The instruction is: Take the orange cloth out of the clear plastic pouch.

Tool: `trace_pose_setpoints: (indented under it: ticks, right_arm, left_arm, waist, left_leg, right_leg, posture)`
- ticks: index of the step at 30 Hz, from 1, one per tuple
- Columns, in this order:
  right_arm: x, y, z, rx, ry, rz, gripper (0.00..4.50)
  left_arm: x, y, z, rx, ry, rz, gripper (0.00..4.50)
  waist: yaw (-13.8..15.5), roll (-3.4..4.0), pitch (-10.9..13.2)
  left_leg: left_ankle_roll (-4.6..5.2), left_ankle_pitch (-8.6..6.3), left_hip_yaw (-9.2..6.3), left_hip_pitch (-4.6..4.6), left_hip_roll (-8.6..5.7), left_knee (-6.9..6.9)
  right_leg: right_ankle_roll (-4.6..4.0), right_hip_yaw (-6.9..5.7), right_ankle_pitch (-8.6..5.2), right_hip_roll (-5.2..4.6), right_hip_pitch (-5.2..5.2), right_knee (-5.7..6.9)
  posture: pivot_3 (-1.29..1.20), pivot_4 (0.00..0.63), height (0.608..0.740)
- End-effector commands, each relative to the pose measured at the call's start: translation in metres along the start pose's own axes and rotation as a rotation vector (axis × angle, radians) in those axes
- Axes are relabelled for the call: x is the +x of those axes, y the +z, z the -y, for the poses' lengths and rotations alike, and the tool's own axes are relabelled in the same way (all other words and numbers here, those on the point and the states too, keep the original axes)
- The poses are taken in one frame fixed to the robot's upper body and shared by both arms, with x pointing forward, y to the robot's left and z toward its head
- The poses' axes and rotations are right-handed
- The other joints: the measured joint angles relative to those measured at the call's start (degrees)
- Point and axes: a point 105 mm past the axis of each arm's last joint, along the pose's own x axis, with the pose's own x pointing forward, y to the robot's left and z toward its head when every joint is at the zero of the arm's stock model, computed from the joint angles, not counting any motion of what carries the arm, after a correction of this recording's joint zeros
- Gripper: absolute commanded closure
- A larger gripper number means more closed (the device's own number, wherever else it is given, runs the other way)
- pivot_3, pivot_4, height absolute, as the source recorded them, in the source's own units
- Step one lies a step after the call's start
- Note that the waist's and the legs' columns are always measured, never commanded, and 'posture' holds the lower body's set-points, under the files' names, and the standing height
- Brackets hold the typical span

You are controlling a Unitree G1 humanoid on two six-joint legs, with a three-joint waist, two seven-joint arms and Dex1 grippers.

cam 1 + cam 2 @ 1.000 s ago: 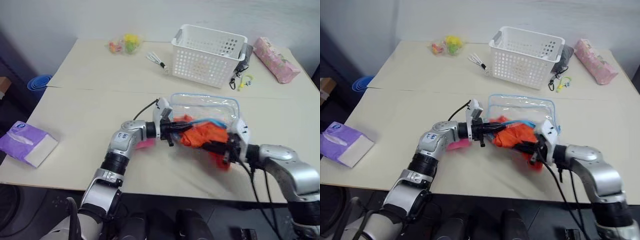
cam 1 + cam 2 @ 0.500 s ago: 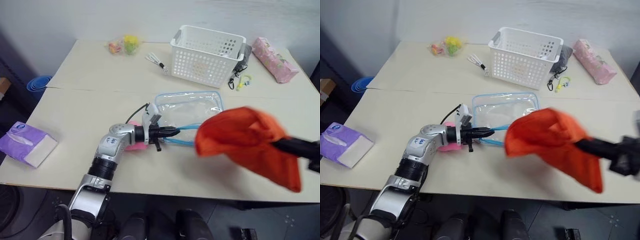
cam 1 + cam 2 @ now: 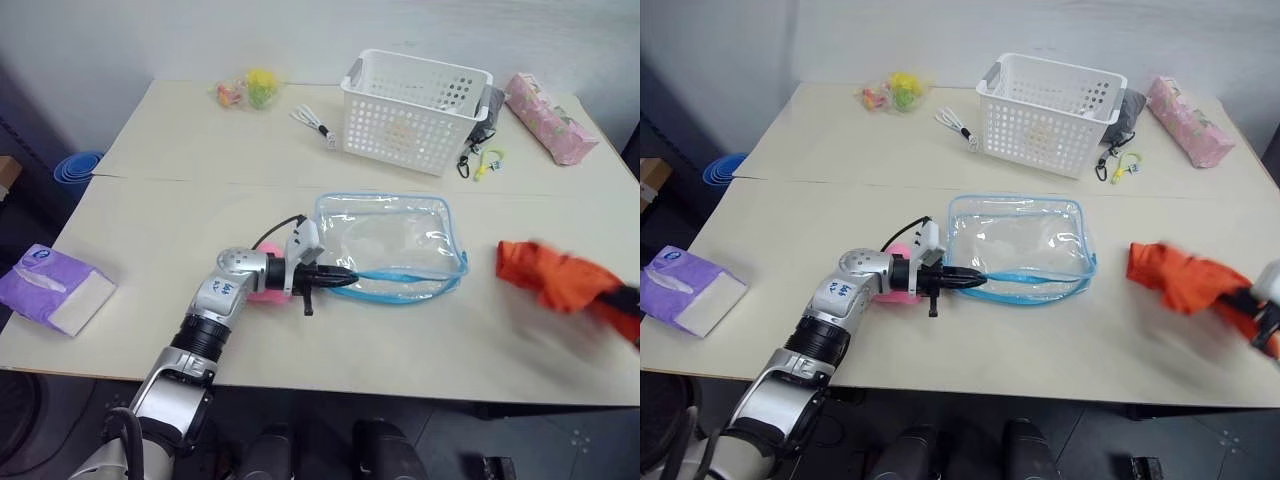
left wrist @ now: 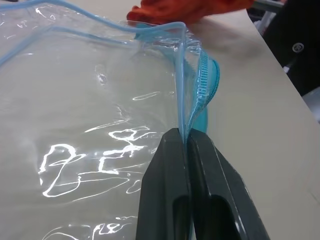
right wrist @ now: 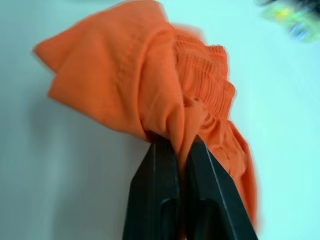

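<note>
The clear plastic pouch (image 3: 385,240) lies flat near the table's middle, with nothing inside and its blue zipper edge open toward the front. My left gripper (image 3: 345,275) is shut on that blue edge (image 4: 182,115) at the pouch's front left corner. The orange cloth (image 3: 560,280) is outside the pouch, off to its right near the table's right side. It hangs bunched from my right gripper (image 5: 175,142), which is shut on a fold of it. The cloth (image 4: 190,10) also shows beyond the pouch's far rim in the left wrist view.
A white perforated basket (image 3: 415,100) stands behind the pouch. A pink plush (image 3: 262,290) lies under my left wrist. A purple tissue pack (image 3: 52,287) sits at the front left edge. A pink pack (image 3: 550,118), a cable (image 3: 315,125) and a small bag of colourful items (image 3: 248,88) lie at the back.
My right gripper pulled the orange cloth out of the pouch and swung it right and down. The pouch now lies flat, with the left gripper still holding its edge.
</note>
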Motion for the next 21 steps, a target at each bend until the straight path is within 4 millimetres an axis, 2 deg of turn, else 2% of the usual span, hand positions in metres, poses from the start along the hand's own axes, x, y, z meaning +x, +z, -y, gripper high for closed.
trace_pose_setpoints:
  ticks: [1, 5, 9, 12, 14, 15, 16, 19, 21]
  right_arm:
    - [-0.003, 0.0, -0.005, -0.01, 0.016, 0.068, 4.48]
    - [-0.014, 0.002, -0.008, 0.057, 0.016, 0.108, 3.46]
    - [-0.034, 0.02, -0.008, 0.04, -0.043, 0.192, 2.07]
    - [-0.044, 0.05, -0.011, 0.06, -0.094, 0.308, 1.01]
    - [-0.038, 0.073, -0.029, 0.113, -0.056, 0.379, 0.22]
    - [-0.033, 0.08, -0.038, 0.164, -0.036, 0.398, 0.0]
    - [-0.027, 0.086, -0.051, 0.192, -0.002, 0.411, 0.0]
    - [-0.007, 0.102, -0.086, 0.155, 0.075, 0.489, 0.0]
    - [0.006, 0.108, -0.1, 0.129, 0.089, 0.541, 0.0]
  left_arm:
    - [0.0, 0.006, 0.005, 0.022, -0.03, -0.028, 4.5]
    - [-0.006, 0.013, 0.006, 0.099, -0.009, -0.025, 3.59]
    - [-0.025, 0.029, 0.013, 0.118, -0.015, 0.056, 2.33]
    - [-0.056, 0.044, 0.021, 0.139, -0.014, 0.177, 1.4]
    - [-0.08, 0.036, 0.026, 0.185, 0.015, 0.151, 0.7]
    - [-0.089, 0.029, 0.027, 0.207, 0.029, 0.109, 0.44]
    - [-0.101, 0.019, 0.03, 0.229, 0.043, 0.051, 0.19]
    - [-0.135, -0.006, 0.035, 0.227, 0.141, -0.023, 0.19]
    - [-0.151, -0.021, 0.046, 0.267, 0.177, -0.078, 0.19]
  waist:
    - [-0.1, 0.13, 0.0]
    - [-0.1, 0.16, 0.0]
    - [0.0, 0.21, 0.0]
    - [-0.3, 0.21, 0.0]
    - [-0.5, 0.22, 0.0]
    - [-0.6, 0.25, 0.0]
    - [-0.6, 0.28, 0.0]
    - [-0.7, 0.28, 0.0]
    - [-0.7, 0.28, 0.0]
  left_leg:
    - [0.0, 0.0, 0.04, 0.01, 0.01, 0.02]
    - [-0.03, 0.03, 0.07, 0.13, 0.07, 0.05]
    - [-0.03, 0.02, 0.04, 0.12, 0.08, 0.04]
    - [-0.07, 0.0, 0.02, 0.12, 0.12, 0.02]
    - [-0.16, -0.04, -0.06, 0.15, 0.23, 0.01]
    - [-0.17, -0.04, -0.08, 0.16, 0.24, 0.0]
    - [-0.19, -0.05, -0.13, 0.17, 0.24, 0.0]
    - [-0.21, -0.06, -0.22, 0.16, 0.24, -0.05]
    - [-0.17, -0.08, -0.3, 0.14, 0.22, -0.06]
  right_leg:
    - [0.0, 0.02, 0.0, 0.0, -0.01, 0.01]
    - [0.0, 0.13, 0.0, 0.04, 0.05, 0.09]
    - [0.0, 0.17, 0.0, 0.01, 0.03, 0.1]
    - [0.0, 0.17, 0.0, 0.03, 0.03, 0.09]
    - [-0.01, 0.13, 0.0, 0.08, 0.05, 0.11]
    - [-0.01, 0.13, 0.0, 0.07, 0.05, 0.11]
    - [-0.02, 0.12, -0.01, 0.07, 0.06, 0.11]
    - [-0.03, 0.1, -0.01, 0.04, 0.09, 0.05]
    - [-0.05, 0.04, 0.0, 0.01, 0.16, -0.13]
  posture:
    - [0.0, 0.15, 0.74]
    - [0.0, 0.15, 0.74]
    - [0.0, 0.15, 0.74]
    - [0.0, 0.15, 0.74]
    - [0.0, 0.15, 0.74]
    - [0.0, 0.15, 0.74]
    - [0.0, 0.15, 0.74]
    - [0.0, 0.15, 0.74]
    - [0.0, 0.15, 0.74]
